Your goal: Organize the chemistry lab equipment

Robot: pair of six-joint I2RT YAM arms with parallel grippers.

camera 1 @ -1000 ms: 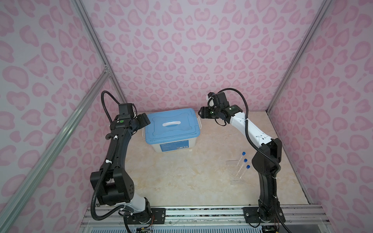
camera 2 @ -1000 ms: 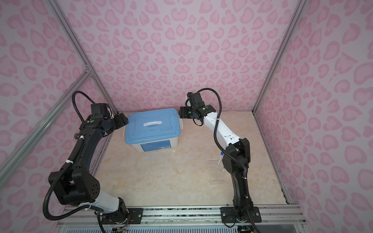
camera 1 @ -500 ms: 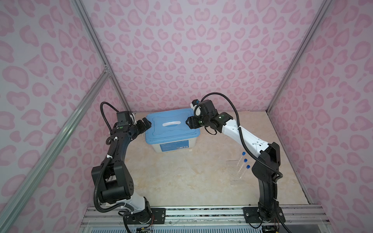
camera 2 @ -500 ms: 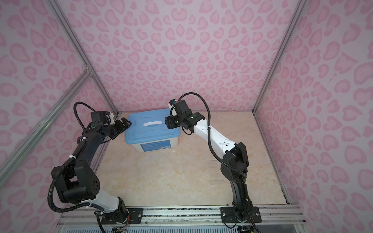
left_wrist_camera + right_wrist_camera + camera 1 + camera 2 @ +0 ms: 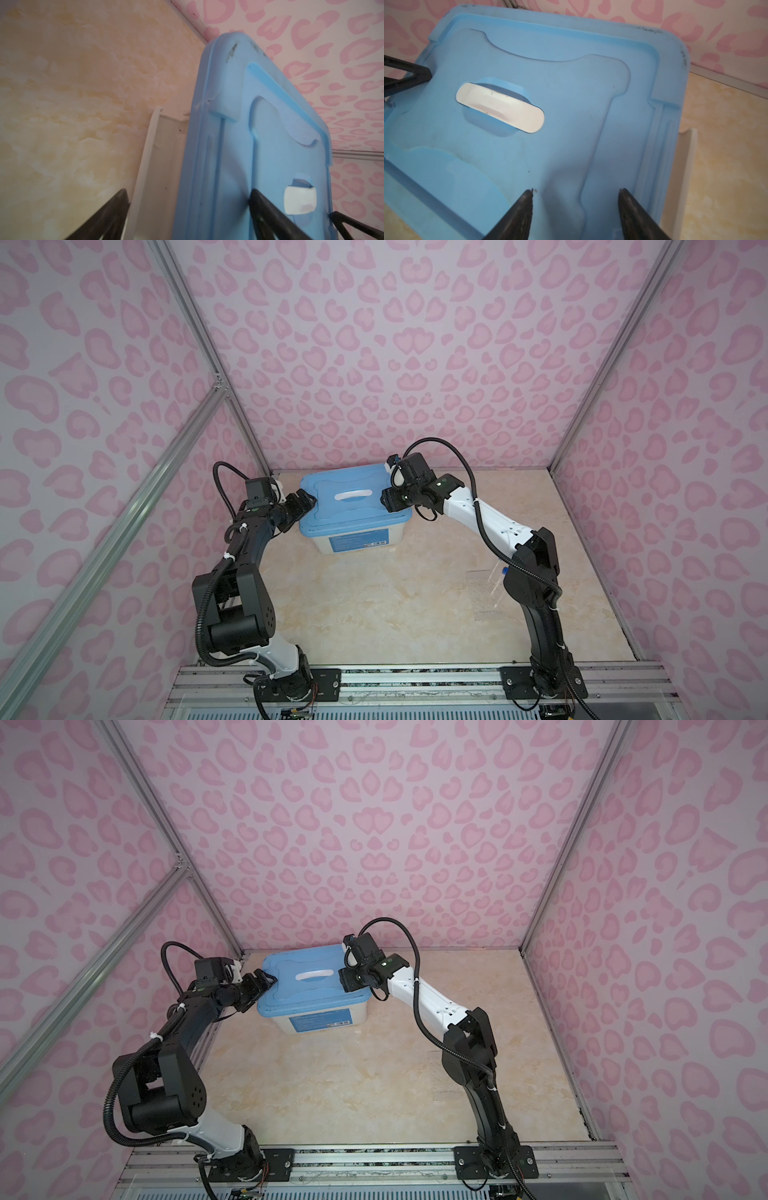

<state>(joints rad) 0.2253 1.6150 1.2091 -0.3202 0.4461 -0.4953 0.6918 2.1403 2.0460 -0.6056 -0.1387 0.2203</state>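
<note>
The tabletop (image 5: 374, 614) carries the blue-lidded box (image 5: 353, 531) at 11 o'clock. The left tool (image 5: 309, 502), apart, straddles the lid's 9 o'clock edge, and the right tool (image 5: 575, 190), apart, hovers over its 3 o'clock edge. Opening seems in hand; next, both clamp and lift evenly. The clear rack (image 5: 486, 578) stands at 3 o'clock.

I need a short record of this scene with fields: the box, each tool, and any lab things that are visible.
box: storage box with blue lid on, at the back of the table
handle: white, flat in the lid's recess
left tool: open, astride the lid's left edge
right tool: open, over the lid's right part, holding nothing
clear rack: on the table's right side, partly hidden behind the right arm; one blue cap shows
other equipment: not visible
</note>
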